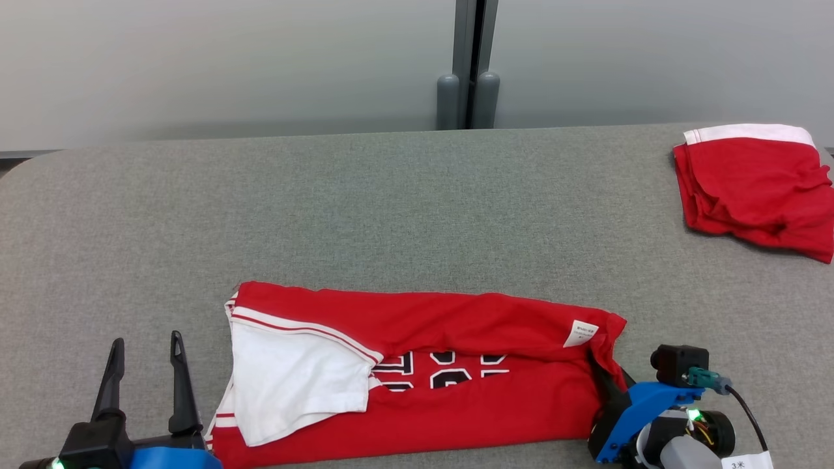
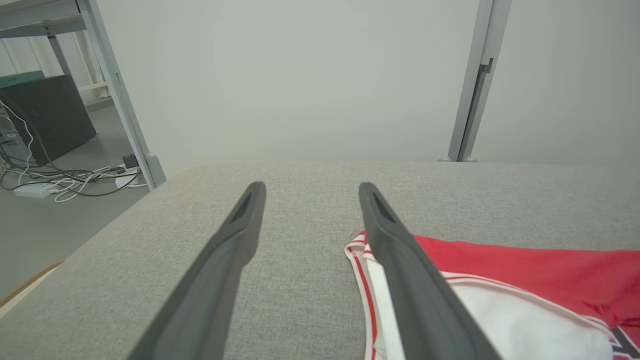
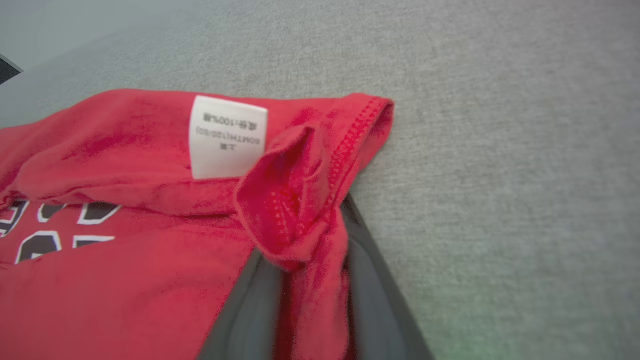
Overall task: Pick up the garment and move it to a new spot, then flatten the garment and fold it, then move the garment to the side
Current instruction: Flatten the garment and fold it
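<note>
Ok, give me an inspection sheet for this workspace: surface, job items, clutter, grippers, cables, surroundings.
Surface: grey cloth-covered table.
Job's things: red jersey, partly folded, near front edge, label showing.
Clutter: second red garment, folded, far right.
Grippers: left gripper open beside jersey's left end; right gripper straddles right hem, grip unclear.
Cables: floor cables left of table; lead at right wrist.
Surroundings: pale wall, metal post.
</note>
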You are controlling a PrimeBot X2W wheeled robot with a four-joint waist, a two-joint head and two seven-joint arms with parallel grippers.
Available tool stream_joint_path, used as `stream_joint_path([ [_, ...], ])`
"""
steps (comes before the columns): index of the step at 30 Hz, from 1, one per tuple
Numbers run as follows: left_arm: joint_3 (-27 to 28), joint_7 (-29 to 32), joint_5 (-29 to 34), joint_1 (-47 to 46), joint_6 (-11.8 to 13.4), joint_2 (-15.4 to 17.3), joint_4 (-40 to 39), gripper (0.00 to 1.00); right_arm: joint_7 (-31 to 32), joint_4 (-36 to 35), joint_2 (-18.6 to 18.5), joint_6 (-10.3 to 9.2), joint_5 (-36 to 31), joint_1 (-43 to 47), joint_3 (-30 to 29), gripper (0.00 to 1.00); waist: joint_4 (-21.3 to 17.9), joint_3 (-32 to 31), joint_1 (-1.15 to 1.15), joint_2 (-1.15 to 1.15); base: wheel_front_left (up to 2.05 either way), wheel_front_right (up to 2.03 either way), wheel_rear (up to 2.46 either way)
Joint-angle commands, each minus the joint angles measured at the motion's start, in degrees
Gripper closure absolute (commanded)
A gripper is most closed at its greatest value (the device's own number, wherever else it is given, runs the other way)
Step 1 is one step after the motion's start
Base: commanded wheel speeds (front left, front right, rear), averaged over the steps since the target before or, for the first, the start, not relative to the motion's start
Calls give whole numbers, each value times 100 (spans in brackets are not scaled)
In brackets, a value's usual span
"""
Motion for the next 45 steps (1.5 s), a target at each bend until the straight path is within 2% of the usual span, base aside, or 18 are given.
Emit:
stream_joint_path([
  [1,51,-23,37,27,20,-1,-20,0,-58,93,65,10,95,21,66,100,-9,-17,0,0,0,0,0],
  [7,77,-23,57,72,15,-10,-15,0,-266,98,-336,5,293,-179,-172,100,-37,-31,0,0,0,0,0],
  [14,78,-23,72,101,2,-30,34,0,-347,175,-1324,6,467,-287,-603,100,-102,-77,0,0,0,0,0],
  [21,71,-23,72,85,30,-45,67,0,-197,42,-1625,7,461,-332,-601,100,-157,-107,0,0,0,0,0],
  [27,49,-23,57,86,30,-59,81,0,-49,-440,-1326,9,518,-272,-377,100,-169,-116,0,0,0,0,0],
  [39,23,-23,20,99,62,-78,161,0,508,-2419,-522,10,764,218,318,100,-127,-137,0,0,0,0,0],
  [45,-16,-23,13,-2,79,-80,174,0,822,-3053,-79,10,727,258,827,100,-91,-95,0,0,0,0,0],
])
